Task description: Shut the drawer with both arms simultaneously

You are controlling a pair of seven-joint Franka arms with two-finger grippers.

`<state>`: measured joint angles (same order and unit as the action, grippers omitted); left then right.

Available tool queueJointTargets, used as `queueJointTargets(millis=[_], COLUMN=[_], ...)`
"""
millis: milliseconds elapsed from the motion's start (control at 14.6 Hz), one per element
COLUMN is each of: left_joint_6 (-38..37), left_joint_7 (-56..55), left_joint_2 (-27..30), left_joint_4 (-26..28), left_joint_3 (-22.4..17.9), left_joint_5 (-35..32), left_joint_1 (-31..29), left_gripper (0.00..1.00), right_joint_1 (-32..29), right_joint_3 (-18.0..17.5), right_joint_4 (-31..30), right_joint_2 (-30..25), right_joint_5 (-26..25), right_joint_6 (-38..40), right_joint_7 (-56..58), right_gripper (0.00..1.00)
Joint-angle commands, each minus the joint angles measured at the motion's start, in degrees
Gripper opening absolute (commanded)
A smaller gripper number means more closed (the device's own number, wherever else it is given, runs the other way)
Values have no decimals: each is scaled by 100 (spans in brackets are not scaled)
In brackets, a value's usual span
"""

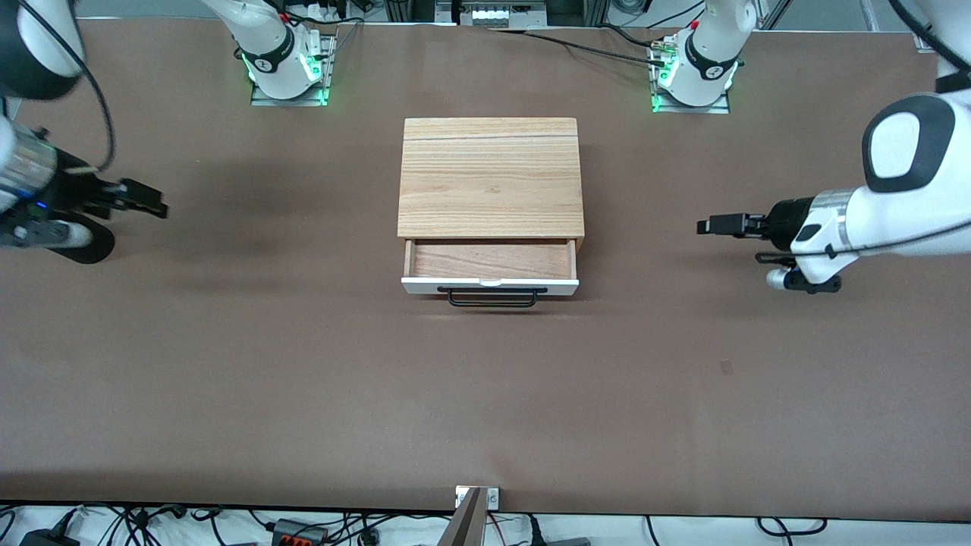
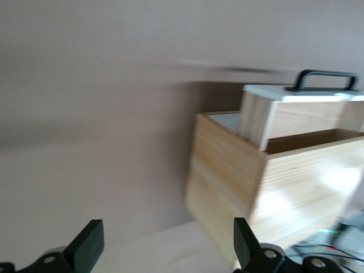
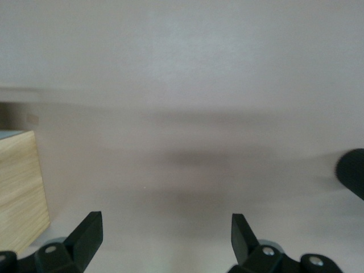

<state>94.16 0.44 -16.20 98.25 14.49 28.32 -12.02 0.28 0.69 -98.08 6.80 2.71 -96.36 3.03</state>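
The drawer [image 1: 490, 261] stands part open. Left gripper [image 1: 711, 225] and right gripper [image 1: 148, 200] hang over the table ends, well apart from it, fingers apart, probably readying to push.

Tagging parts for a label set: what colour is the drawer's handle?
Black: a thin wire handle on the white drawer front, clearest in the front view.

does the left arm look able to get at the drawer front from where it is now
Probably yes. The left tool hangs open over bare table at its own end, and nothing lies between it and the drawer.
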Motion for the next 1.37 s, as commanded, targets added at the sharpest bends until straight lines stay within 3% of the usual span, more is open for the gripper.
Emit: queueJointTargets(millis=[0, 274, 616, 822, 1027, 1301], left_joint_6=[259, 1050, 1193, 1193, 1236, 1368], left_joint_7=[158, 1437, 3001, 3989, 4034, 4060], left_joint_2=[-567, -1279, -2122, -2589, -2757, -3003], left_joint_4=[-244, -244, -236, -227, -314, -631], left_joint_3=[19, 36, 27, 27, 10, 1], left_joint_5=[804, 2437, 4389, 5409, 5666, 5684], left_joint_1=[33, 357, 744, 981, 1096, 1105], left_gripper=[100, 100, 100, 100, 100, 100], right_joint_1=[261, 622, 867, 1438, 1790, 1879], right_joint_3=[-7, -25, -130, -139, -139, -139], right_joint_4=[385, 649, 667, 641, 641, 658], right_joint_2=[558, 1217, 1990, 2325, 2554, 2625], right_joint_5=[80, 246, 2116, 2531, 2856, 3595], right_joint_6=[91, -460, -1980, -3070, -3731, -3829], right_joint_7=[13, -75, 22, -4, -48, 22], right_gripper=[100, 100, 100, 100, 100, 100])
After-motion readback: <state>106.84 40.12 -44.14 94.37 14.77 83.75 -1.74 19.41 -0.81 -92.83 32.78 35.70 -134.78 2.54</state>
